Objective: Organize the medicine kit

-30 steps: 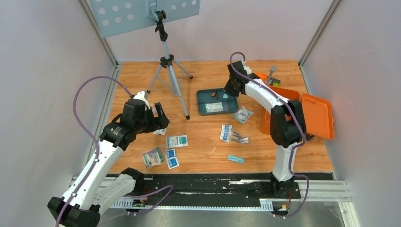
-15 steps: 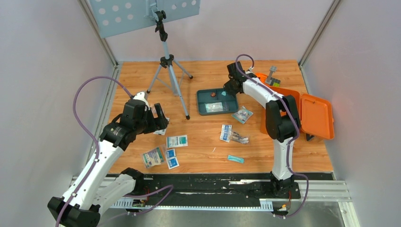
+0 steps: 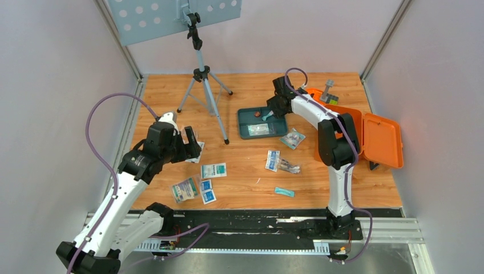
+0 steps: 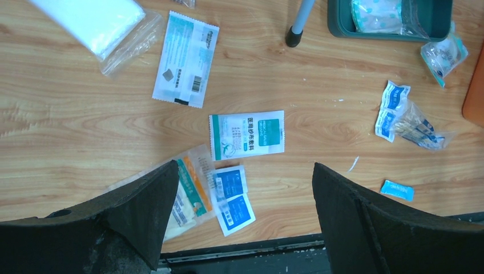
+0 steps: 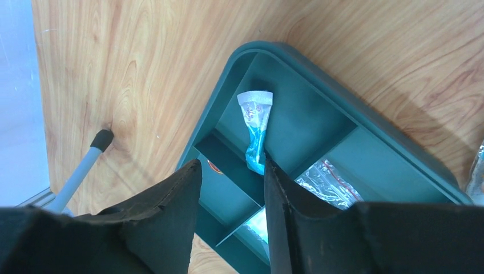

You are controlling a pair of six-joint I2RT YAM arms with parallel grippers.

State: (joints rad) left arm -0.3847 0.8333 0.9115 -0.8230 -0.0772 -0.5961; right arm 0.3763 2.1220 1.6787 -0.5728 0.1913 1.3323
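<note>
A teal compartment tray [image 3: 242,123] sits mid-table, with an open orange case [image 3: 383,140] to its right. My right gripper [image 3: 268,112] hovers over the tray's far right compartment, jaws apart. In the right wrist view a small blue-and-clear sachet [image 5: 257,132] lies in the tray [image 5: 319,74], its lower end against my right finger [image 5: 285,200]; my right gripper [image 5: 231,171] does not clamp it. My left gripper [image 3: 192,149] is wide open and empty above loose packets: a white-teal packet [image 4: 246,134], twin blue sachets [image 4: 234,194] and an orange-green packet [image 4: 191,191].
A tripod [image 3: 202,74] stands left of the tray, its foot [image 5: 94,151] close to the tray corner. More packets lie between tray and front edge: a clear bag [image 3: 293,138], a blue-white sachet [image 3: 274,161] and a small teal sachet [image 3: 284,192]. A white packet [image 4: 185,60] and a padded clear bag [image 4: 100,25] lie left.
My right gripper has moved left and down over the tray, and the blue sachet now rests in the tray. My left gripper has shifted only slightly.
</note>
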